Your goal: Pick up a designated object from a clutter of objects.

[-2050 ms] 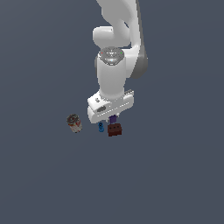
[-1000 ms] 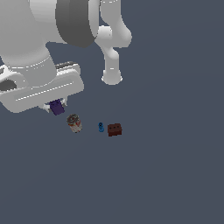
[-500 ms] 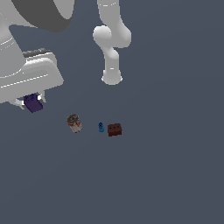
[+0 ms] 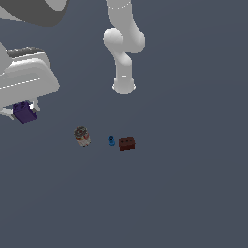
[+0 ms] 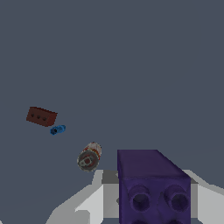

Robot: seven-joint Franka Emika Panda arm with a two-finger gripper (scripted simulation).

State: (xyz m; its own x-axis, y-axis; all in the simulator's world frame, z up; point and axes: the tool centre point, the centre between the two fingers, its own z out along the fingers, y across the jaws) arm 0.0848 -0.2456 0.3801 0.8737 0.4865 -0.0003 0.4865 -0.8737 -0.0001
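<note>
My gripper [image 4: 22,112] is shut on the dark purple block [image 4: 24,112] and holds it in the air at the exterior view's left, well away from the other items. In the wrist view the purple block [image 5: 151,183] fills the space between the white fingers [image 5: 89,205], its round sockets facing the camera. On the floor lie the grey-and-red can [image 4: 82,136], the tiny blue peg [image 4: 112,141] and the dark red brick [image 4: 127,143] in a row. They also show in the wrist view: can [image 5: 89,156], peg [image 5: 57,130], brick [image 5: 41,116].
The arm's white base column [image 4: 124,68] stands behind the row of items. The large white wrist housing [image 4: 24,77] hangs at the exterior view's upper left. The floor is plain dark grey.
The gripper lifted the purple block from beside the brick and carried it up and toward the exterior view's left. The can, peg and brick have not moved.
</note>
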